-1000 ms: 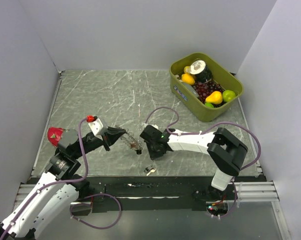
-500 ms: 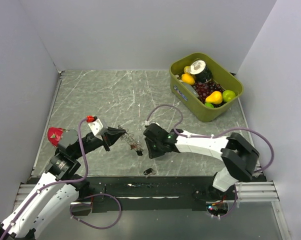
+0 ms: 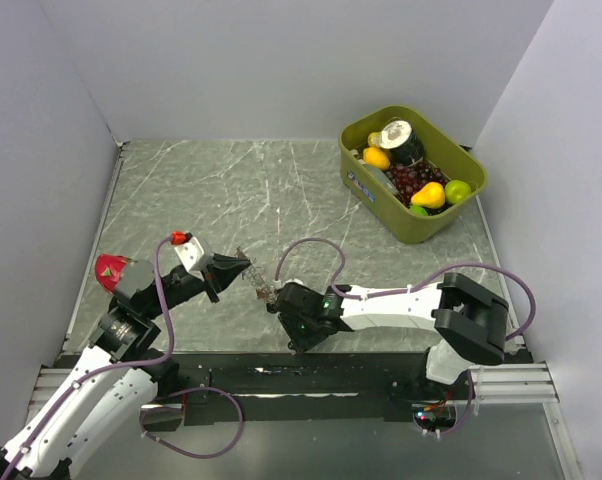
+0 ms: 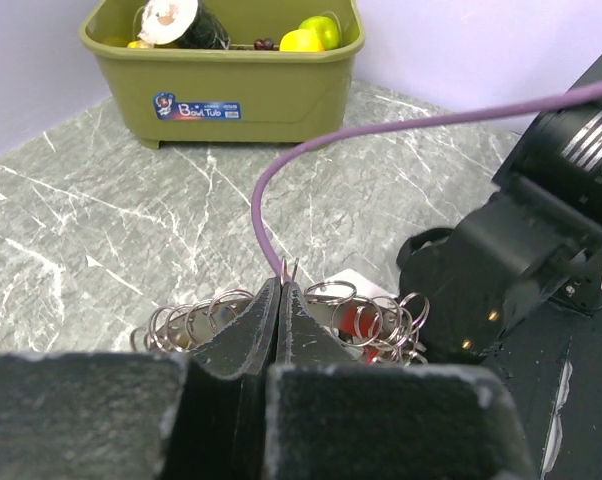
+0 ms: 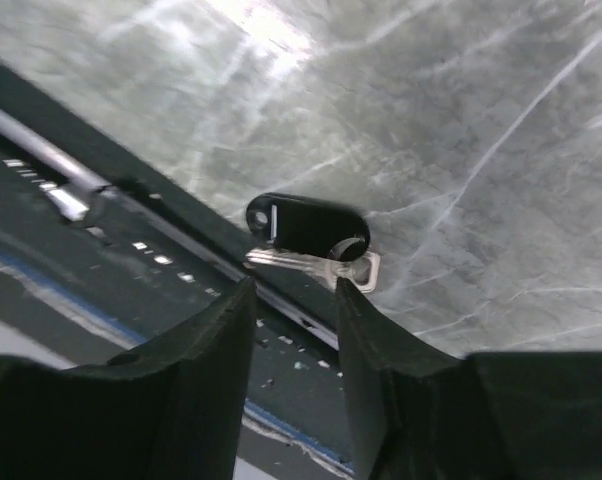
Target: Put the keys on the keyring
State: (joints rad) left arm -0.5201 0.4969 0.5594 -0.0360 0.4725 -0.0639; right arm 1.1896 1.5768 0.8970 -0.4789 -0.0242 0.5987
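Observation:
The keyring point(image 4: 381, 305), a thin grey coiled metal ring, hangs from my left gripper point(image 4: 284, 285), which is shut on its wire. A red key head point(image 4: 356, 322) shows among the coils. In the top view the left gripper point(image 3: 247, 264) holds the keyring point(image 3: 264, 290) well above the table, left of the right arm. My right gripper point(image 5: 293, 285) is open. Its fingertips stand on either side of a black-headed key point(image 5: 306, 225) that lies flat at the table's near edge, not gripped. From above, the right gripper point(image 3: 297, 335) hides this key.
A green bin point(image 3: 356, 175) with fruit and a can stands at the back right, also seen as the green bin point(image 4: 221, 95) in the left wrist view. The right arm's purple cable point(image 4: 281, 190) loops close to the keyring. The dark front rail point(image 5: 101, 230) runs beside the key.
My right gripper has moved toward the near edge, and has opened wider over the black key. The left gripper and keyring have stayed in place.

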